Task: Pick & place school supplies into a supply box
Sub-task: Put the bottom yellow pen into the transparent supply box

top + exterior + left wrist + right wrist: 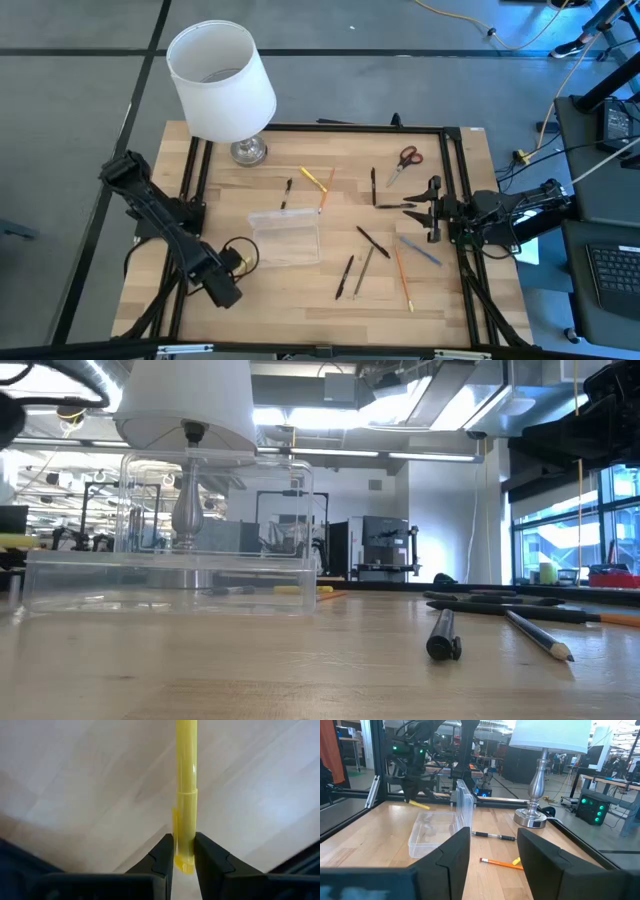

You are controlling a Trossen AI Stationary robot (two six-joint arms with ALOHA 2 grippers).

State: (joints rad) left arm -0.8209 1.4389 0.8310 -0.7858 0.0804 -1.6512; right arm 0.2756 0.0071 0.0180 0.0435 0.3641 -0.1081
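My left gripper (pixel 183 840) is at the table's near left (pixel 226 290), shut on a yellow pen (pixel 186 780), left of the clear supply box (pixel 285 237). The box rests on its base with its lid standing open. The pen also shows in the right wrist view (pixel 420 805). Pencils and pens lie flat right of the box: a yellow one (pixel 314 180), black ones (pixel 373 241), an orange one (pixel 402 275). Red-handled scissors (pixel 405 157) lie at the far right. My right gripper (pixel 432 210) waits open at the right edge. My left gripper pinches the yellow pen's capped end (pixel 183 851), by its clip, between its two fingers (pixel 162 852). The fingers come from above, pointing down, and lie across the pen. The pen juts out roughly level and is lifted clear of the table.
A white-shaded lamp (pixel 222 85) with a metal foot stands at the far left corner. A black frame rail (pixel 190 180) runs round the tabletop. Bare wood (pixel 270 300) lies between the left gripper and the pens at the near edge.
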